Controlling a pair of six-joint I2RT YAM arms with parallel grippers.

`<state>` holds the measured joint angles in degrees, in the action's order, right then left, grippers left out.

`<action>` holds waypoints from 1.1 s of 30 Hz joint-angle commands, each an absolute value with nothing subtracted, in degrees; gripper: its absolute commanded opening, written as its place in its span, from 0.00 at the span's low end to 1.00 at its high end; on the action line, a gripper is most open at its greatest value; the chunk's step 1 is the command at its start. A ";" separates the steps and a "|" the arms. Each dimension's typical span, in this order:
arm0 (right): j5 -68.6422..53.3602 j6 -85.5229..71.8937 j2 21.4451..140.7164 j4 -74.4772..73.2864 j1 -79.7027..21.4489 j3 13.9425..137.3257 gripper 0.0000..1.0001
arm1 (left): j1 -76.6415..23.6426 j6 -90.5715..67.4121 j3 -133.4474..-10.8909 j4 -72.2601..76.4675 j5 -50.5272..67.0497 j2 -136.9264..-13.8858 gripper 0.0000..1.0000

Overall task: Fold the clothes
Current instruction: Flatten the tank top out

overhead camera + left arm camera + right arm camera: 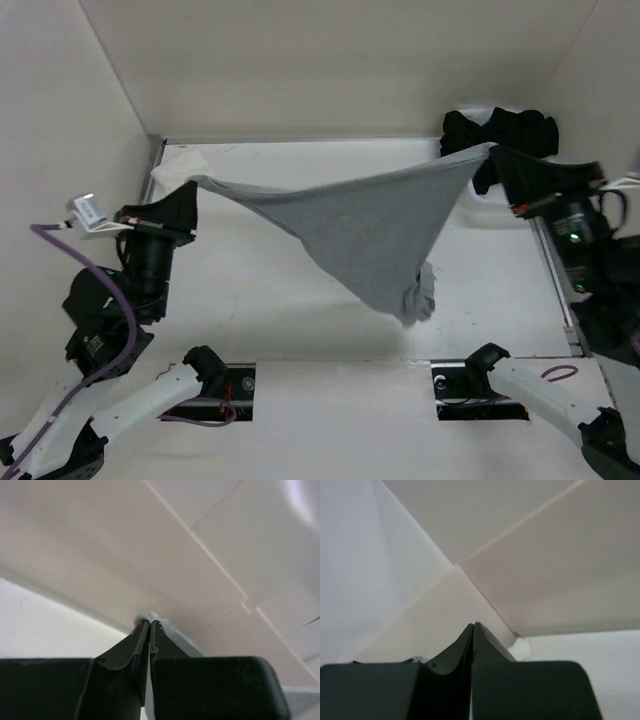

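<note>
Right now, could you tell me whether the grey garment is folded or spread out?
Spread, not folded: the grey garment hangs stretched between the left fingers and right fingers, sagging to a point.

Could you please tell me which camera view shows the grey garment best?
The top external view: the whole grey garment hangs spread between the left gripper and the right gripper. The left wrist view shows only a sliver pinched in the shut jaws; the right wrist view shows shut jaws and a sliver of grey fabric at their tips.
</note>
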<state>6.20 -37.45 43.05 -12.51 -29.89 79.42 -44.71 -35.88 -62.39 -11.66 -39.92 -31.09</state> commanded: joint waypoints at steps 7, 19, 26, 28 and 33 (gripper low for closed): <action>26.79 -26.64 48.77 -23.11 -51.10 99.94 0.00 | -41.79 -21.19 -77.34 -2.90 -41.04 -34.36 0.02; 5.02 -33.31 83.64 -19.51 -25.54 103.24 0.00 | -18.61 -37.25 -62.04 3.25 -22.62 -61.68 0.03; 2.82 -31.46 106.14 -32.49 -20.88 147.92 0.00 | -5.14 -42.63 -96.62 -3.85 -7.30 -82.78 0.02; 2.55 -31.99 107.75 -33.92 -20.00 155.88 0.00 | -4.53 -42.10 -104.64 -5.79 -5.98 -84.72 0.02; 0.79 -32.70 101.18 -32.78 -18.59 153.74 0.00 | -2.15 -41.40 -111.98 -8.00 -4.22 -84.30 0.03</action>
